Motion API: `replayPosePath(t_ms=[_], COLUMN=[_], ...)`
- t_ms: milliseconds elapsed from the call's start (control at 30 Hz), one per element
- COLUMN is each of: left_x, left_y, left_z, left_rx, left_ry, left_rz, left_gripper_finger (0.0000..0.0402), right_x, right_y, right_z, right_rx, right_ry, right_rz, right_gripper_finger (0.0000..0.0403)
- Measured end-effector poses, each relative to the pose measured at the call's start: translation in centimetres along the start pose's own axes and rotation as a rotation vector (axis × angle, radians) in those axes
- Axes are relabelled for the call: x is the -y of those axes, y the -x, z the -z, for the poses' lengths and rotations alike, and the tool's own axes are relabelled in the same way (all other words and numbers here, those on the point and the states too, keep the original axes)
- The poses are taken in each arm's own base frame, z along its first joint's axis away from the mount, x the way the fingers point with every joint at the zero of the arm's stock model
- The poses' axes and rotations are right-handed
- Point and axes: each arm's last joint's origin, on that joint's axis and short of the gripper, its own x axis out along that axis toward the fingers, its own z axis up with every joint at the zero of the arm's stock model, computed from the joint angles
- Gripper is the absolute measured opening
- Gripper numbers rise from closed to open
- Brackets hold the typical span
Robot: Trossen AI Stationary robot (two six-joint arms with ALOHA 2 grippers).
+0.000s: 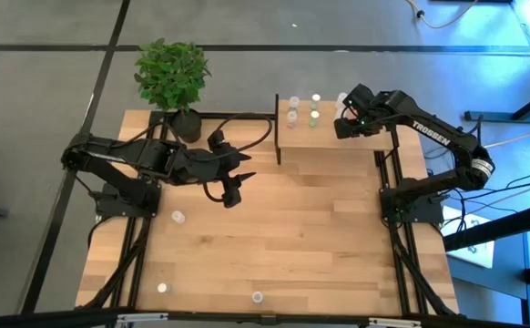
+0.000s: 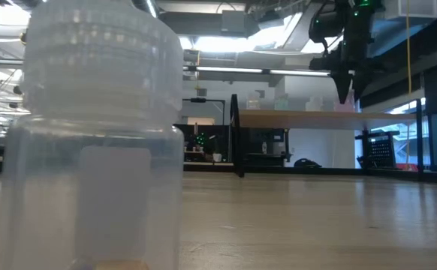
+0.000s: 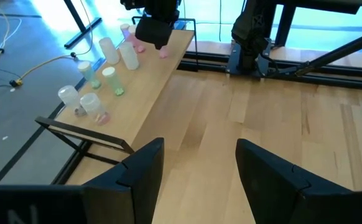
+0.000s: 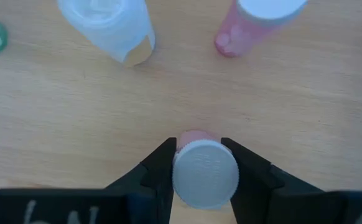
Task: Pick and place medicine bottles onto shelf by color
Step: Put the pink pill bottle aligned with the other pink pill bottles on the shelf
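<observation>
At the far left of the table we see our left arm folded over the wood, with the left gripper [image 1: 238, 182] hovering above the bare tabletop [image 1: 320, 237] near the middle, its fingers [image 3: 140, 171] spread apart with nothing between them. Behind it stands a potted plant [image 1: 171, 82] at the back edge. Three loose medicine bottles lie on the tabletop nearer the front: one [image 1: 178, 217] just below the left arm, one [image 1: 163, 288] near the front left, and one [image 1: 258, 297] at the front middle, which fills the low view as a big translucent bottle [image 2: 98, 142].

Further right we find the shelf [image 1: 329, 144] at the back of the table, carrying a cluster of bottles [image 1: 303, 111] on its left part. Over its right end we hold the right gripper [image 1: 345, 123], whose fingers [image 4: 159, 171] pinch a white-capped bottle with pink contents [image 4: 204, 173] by its sides, above the shelf board. Beside it on the board stand another pink bottle [image 4: 255, 25] and a clear one [image 4: 109, 28]
</observation>
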Motion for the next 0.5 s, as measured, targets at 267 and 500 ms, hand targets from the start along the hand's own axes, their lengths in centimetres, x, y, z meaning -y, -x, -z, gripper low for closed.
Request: replayPosePath(t_ms=[267, 500], left_x=[0.01, 0.01], left_y=[-0.01, -0.01], left_z=[0.00, 0.00], left_rx=[0.000, 0.000], left_ry=[0.000, 0.000], left_rz=[0.000, 0.000], left_gripper_finger=[0.0194, 0.0194], right_x=[-0.05, -0.06], right_y=[-0.30, -0.37], right_z=[0.10, 0.12], right_rx=[-0.021, -0.026], right_ry=[0.003, 0.004], right_rz=[0.000, 0.000], right_gripper_finger=[0.0131, 0.0158])
